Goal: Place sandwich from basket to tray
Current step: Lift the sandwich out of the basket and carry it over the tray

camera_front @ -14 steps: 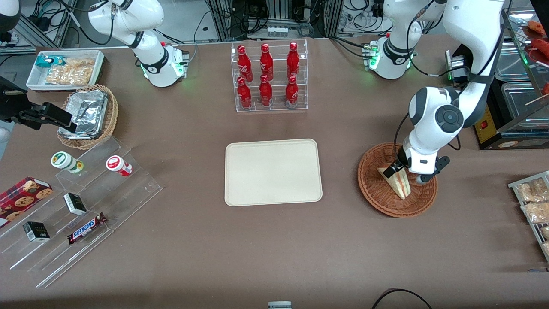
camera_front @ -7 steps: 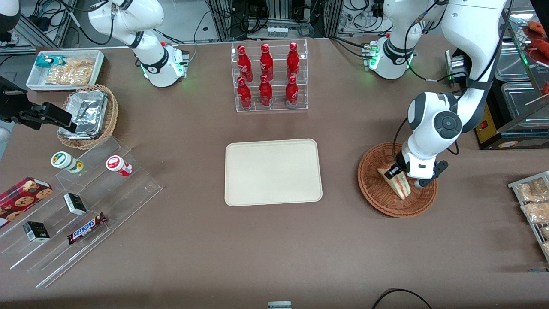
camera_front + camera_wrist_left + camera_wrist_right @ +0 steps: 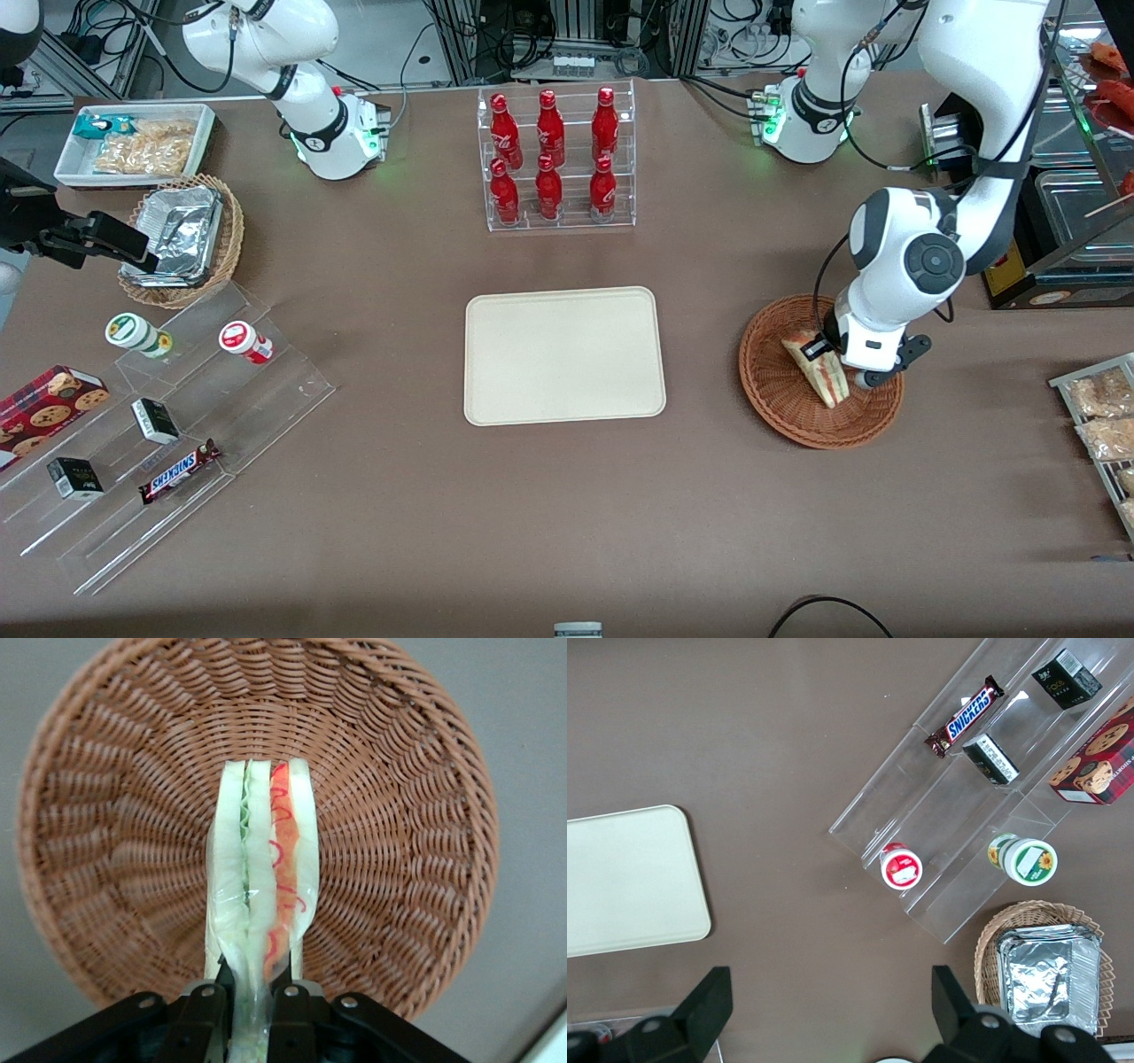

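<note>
Clamped between the fingers of the gripper (image 3: 252,992): the sandwich (image 3: 822,372), pinched by one end above the basket (image 3: 780,399), long axis running straight out from the fingers. Empty and waiting in the middle of the table: the tray (image 3: 564,355), apart from the basket. Needed next, by the look of it: a lift clear of the wicker rim, then a sideways carry.

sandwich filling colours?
Green and red layers between pale bread on the sandwich, clearest in the left wrist view.
</note>
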`<state>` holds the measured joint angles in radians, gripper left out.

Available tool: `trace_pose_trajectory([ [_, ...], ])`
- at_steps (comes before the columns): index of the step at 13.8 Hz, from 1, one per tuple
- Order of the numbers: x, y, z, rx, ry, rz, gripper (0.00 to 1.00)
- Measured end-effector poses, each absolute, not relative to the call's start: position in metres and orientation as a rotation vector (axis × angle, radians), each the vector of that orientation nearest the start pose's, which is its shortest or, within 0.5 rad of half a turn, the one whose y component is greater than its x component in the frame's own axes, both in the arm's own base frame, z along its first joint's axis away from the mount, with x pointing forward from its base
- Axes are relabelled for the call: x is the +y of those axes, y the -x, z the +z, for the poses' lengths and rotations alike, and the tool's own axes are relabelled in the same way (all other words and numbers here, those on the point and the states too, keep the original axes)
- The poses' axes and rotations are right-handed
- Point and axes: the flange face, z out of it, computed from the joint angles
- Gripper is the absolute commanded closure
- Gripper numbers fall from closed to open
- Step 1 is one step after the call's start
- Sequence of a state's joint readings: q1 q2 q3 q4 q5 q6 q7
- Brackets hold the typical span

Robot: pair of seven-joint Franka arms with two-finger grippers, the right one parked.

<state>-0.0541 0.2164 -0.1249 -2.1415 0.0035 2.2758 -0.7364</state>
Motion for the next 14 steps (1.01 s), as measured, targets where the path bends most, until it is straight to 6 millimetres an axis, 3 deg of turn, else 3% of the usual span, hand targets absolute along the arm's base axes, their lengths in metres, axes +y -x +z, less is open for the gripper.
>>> trace_pose_trajectory([
  [3,-0.115,-0.562,0.344,-0.787,2.992,0.209,0.91],
  [5,-0.150,-0.559,0.355,-0.663,3.014,0.223,0.91],
  [14,-0.328,-0.534,0.326,-0.263,3.132,0.266,0.91],
])
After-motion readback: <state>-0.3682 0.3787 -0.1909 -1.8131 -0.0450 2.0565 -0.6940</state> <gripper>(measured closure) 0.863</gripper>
